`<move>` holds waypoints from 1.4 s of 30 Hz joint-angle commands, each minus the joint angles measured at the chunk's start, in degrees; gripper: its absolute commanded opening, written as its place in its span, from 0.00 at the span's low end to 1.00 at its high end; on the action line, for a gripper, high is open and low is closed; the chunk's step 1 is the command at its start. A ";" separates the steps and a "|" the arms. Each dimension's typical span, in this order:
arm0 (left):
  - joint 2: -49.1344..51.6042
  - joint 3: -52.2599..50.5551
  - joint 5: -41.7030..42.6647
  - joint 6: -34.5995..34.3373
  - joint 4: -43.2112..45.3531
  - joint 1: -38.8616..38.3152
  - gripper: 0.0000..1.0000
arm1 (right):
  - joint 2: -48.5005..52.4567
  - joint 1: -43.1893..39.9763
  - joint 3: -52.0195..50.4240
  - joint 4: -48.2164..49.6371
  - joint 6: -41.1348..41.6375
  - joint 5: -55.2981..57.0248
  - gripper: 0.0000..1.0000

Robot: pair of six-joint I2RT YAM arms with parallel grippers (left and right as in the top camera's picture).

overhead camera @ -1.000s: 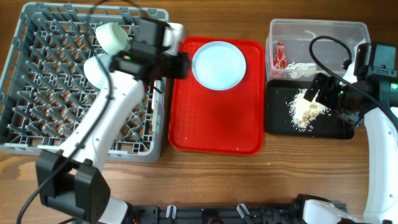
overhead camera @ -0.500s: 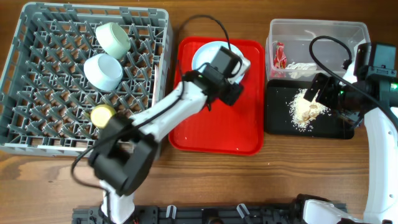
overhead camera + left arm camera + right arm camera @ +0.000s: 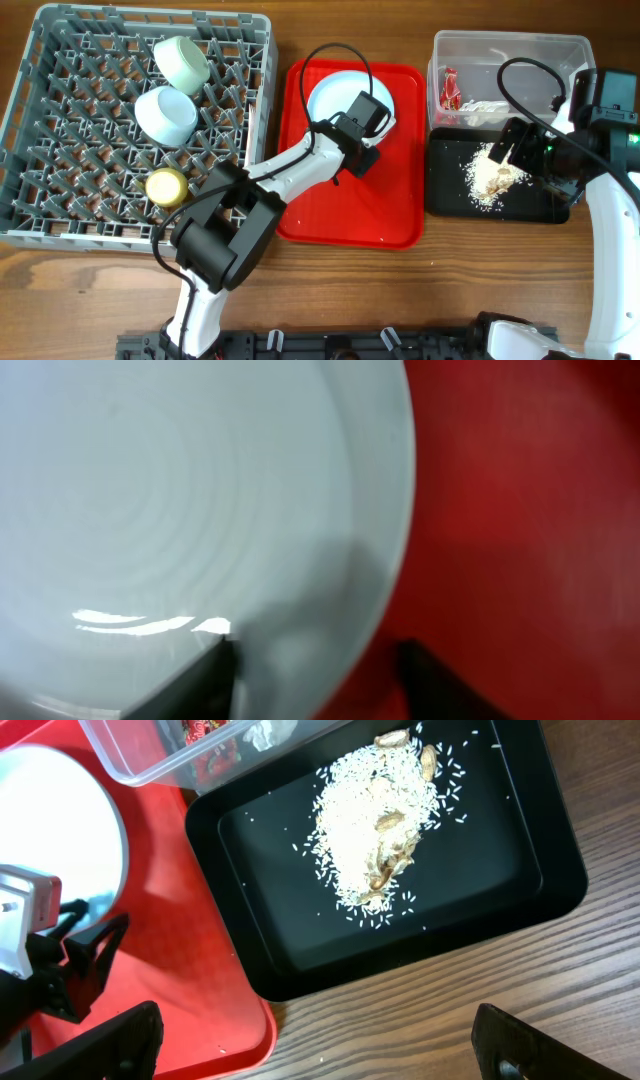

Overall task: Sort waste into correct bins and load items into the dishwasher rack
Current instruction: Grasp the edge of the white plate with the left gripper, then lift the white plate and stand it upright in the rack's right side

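Two fingers of the left gripper (image 3: 315,650) stand apart, released, straddling the rim of the pale-blue plate (image 3: 200,490): one is over the plate, the other over the red tray (image 3: 520,510). Well to its left, the dishwasher rack (image 3: 60,210) holds two mint bowls (image 3: 165,112) and the yellow cup (image 3: 167,186). The right gripper (image 3: 315,1030) hangs spread wide, grasping nothing, with the black tray (image 3: 500,870) of food leftovers (image 3: 375,830) just ahead and the clear tub (image 3: 130,755) beyond
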 commanded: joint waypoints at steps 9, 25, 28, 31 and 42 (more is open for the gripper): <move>1.51 -0.07 -6.34 0.76 -5.40 -0.22 0.09 | -0.46 -0.20 1.01 -0.04 -1.05 -0.50 1.00; -3.82 3.78 -6.27 0.74 -5.86 -1.03 0.04 | -0.46 -0.20 1.01 -0.04 -1.09 -0.48 1.00; -7.76 4.57 -3.65 0.74 -5.81 -1.25 0.04 | -0.46 -0.20 1.01 -0.04 -1.09 -0.48 1.00; -11.23 4.57 -1.99 0.50 -5.79 -0.92 0.04 | -0.46 -0.20 1.01 -0.04 -1.09 -0.50 1.00; -22.16 4.57 -2.01 -4.24 -5.11 2.95 0.04 | -0.46 -0.20 1.01 -0.07 -1.09 -0.48 1.00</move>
